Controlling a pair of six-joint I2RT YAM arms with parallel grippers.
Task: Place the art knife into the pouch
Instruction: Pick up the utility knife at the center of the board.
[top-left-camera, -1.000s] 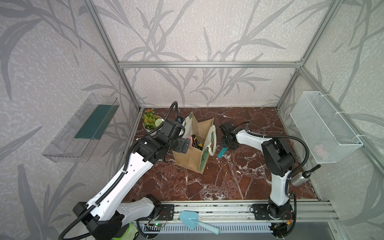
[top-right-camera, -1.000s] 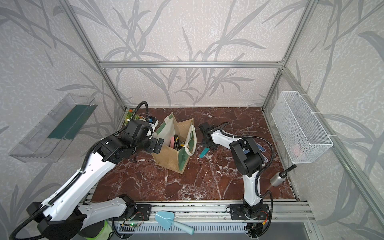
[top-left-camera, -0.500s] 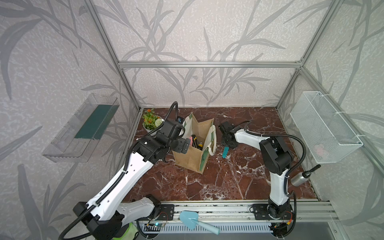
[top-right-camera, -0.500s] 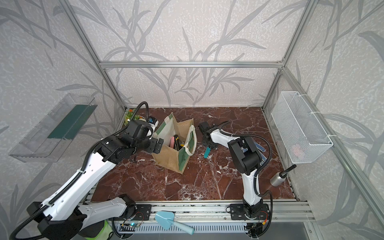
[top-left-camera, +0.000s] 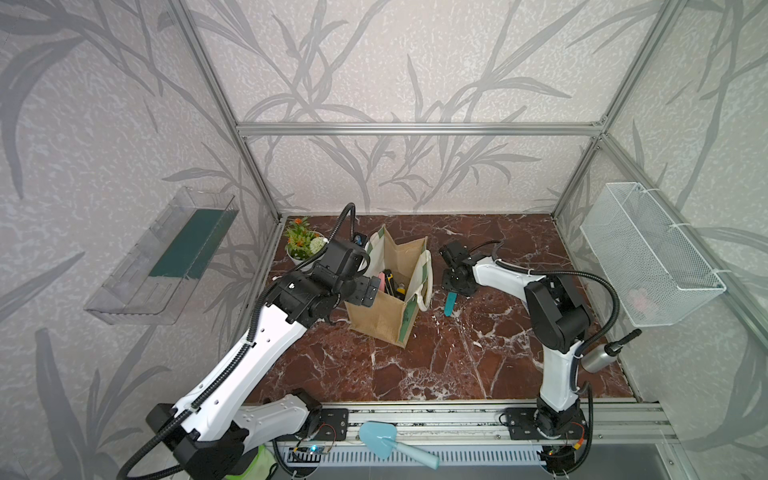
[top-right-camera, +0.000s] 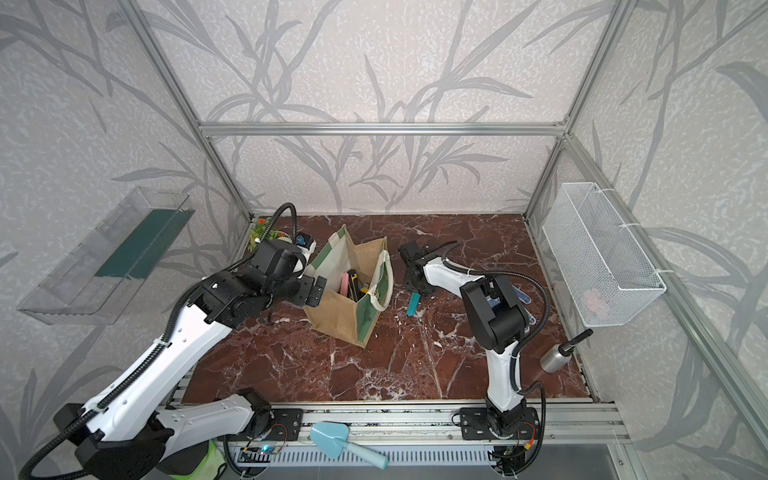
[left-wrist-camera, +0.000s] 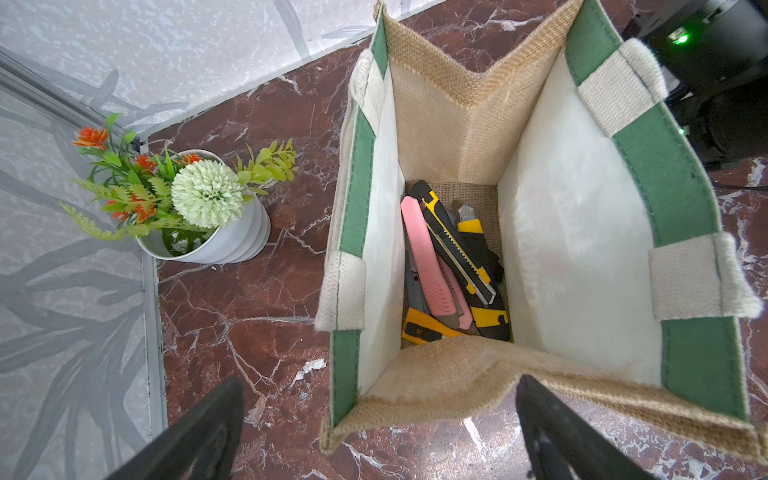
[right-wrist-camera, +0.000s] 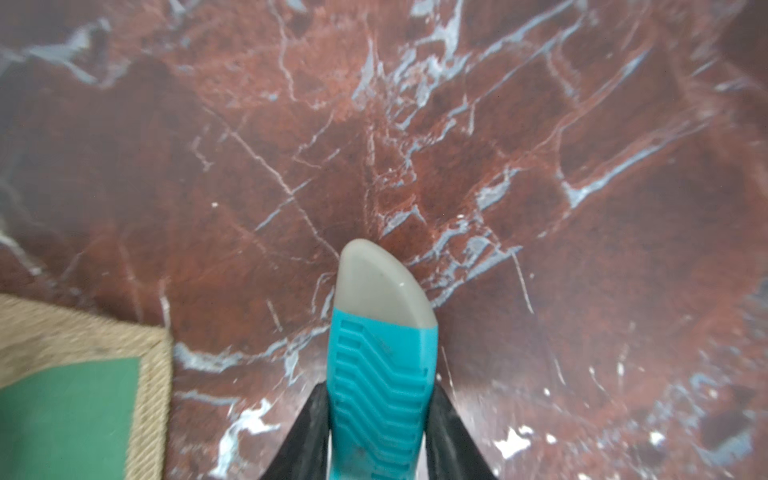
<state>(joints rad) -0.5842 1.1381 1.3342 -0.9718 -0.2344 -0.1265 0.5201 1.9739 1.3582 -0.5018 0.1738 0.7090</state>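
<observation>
Right gripper (right-wrist-camera: 380, 419) clamped on teal knife (right-wrist-camera: 382, 353), grey end toward marble (right-wrist-camera: 540, 166), beside pouch (top-left-camera: 380, 318). Left gripper (left-wrist-camera: 380, 386) jaws wide, empty, at pouch rim. Panel print unreadable.

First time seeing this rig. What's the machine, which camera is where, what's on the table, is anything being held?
Two robot arms stand on a rail fronting the marble table. Two pictures look down from overhead; the other two come from wrist cameras. The right end effector is shut on a teal art knife, pointing down beside the jute pouch. The left end effector is open at the pouch's edge. Several utility knives lie inside it. Also: a potted plant, a metal bottle, a wall-hung wire basket.
</observation>
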